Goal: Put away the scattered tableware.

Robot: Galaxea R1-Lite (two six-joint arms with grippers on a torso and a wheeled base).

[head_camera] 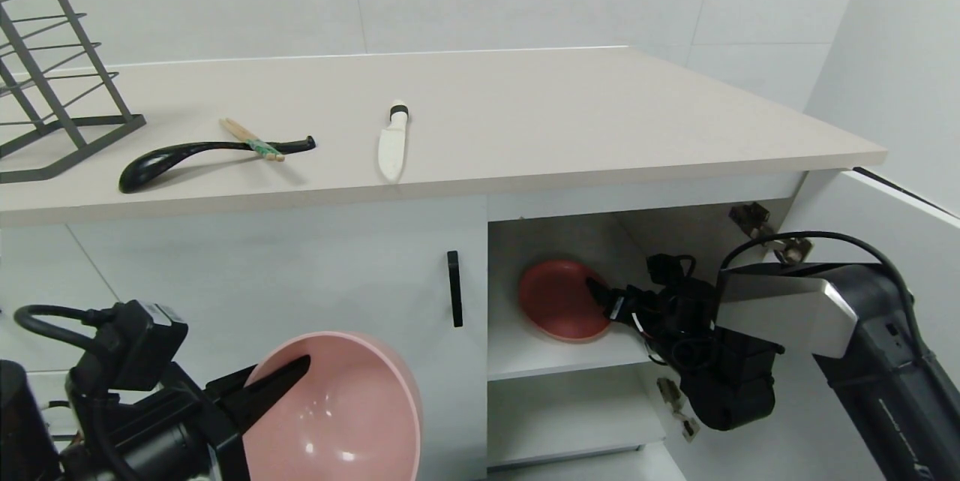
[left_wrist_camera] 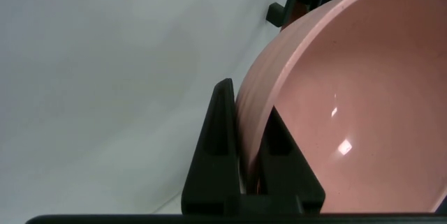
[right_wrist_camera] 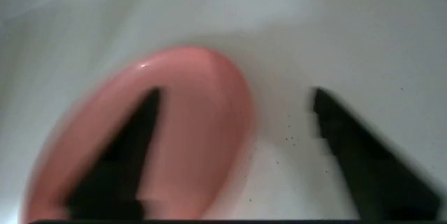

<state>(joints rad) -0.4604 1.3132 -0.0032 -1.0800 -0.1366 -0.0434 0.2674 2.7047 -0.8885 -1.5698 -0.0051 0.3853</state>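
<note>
White kitchen unit, worktop (head_camera: 525, 113) over open cabinet. Nearest us: left gripper (head_camera: 292, 372) clenched on rim of pink bowl (head_camera: 337, 406), low before shut door (head_camera: 300, 271), not yet stowed. Farther in: right gripper (head_camera: 600, 293) released, jaws spread, at red plate (head_camera: 559, 299) on upper shelf (head_camera: 540, 357); we judge plate stowed. Farthest, on worktop: ladle (head_camera: 172, 158), chopsticks (head_camera: 251, 139), knife (head_camera: 393, 143) left to do.
</note>
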